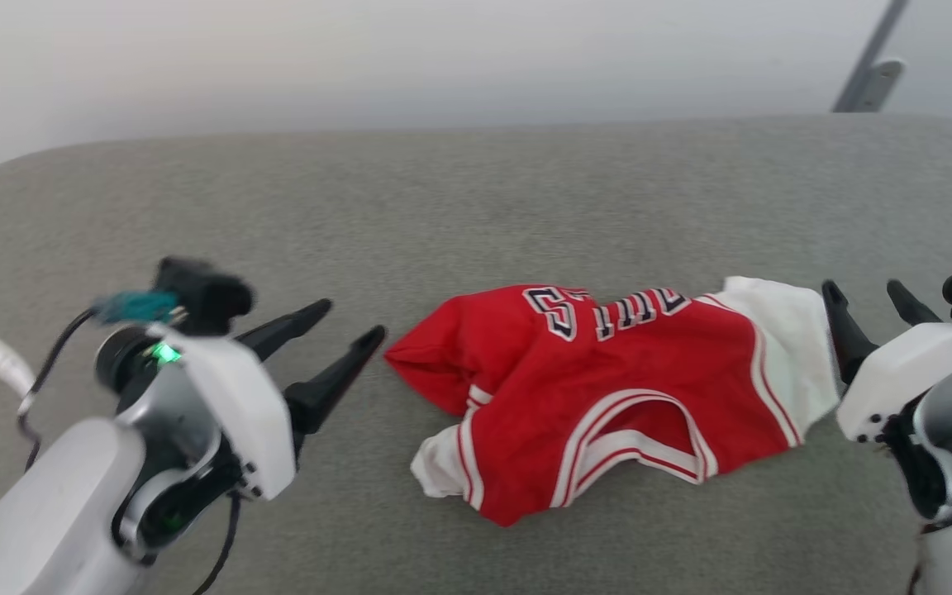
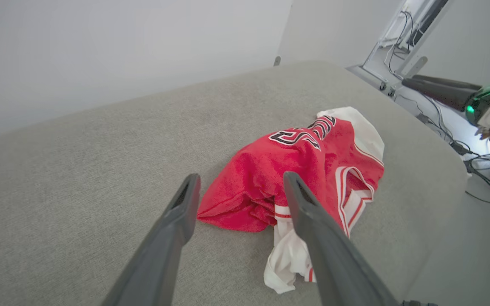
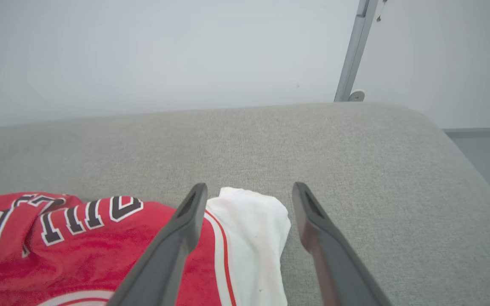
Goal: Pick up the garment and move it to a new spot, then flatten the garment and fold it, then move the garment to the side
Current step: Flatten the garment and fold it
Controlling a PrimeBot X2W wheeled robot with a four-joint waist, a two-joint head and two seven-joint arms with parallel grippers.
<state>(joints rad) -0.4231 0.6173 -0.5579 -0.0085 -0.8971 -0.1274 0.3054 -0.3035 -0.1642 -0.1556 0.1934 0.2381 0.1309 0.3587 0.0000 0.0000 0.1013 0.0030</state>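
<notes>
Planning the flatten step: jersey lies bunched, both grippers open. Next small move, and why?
Probably lower the right gripper onto the white sleeve and close: the sleeve lies just ahead between its open fingers, the jersey is crumpled on the grey cushion, and the left gripper is open by its red end.

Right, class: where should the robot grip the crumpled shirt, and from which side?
Likely the white sleeves: the right sleeve lies by the open right gripper, the left sleeve pokes out nearer. Come from each side; the shirt is bunched midway.

Part of garment (image 1: 608,388) lettering hidden in folds
</notes>
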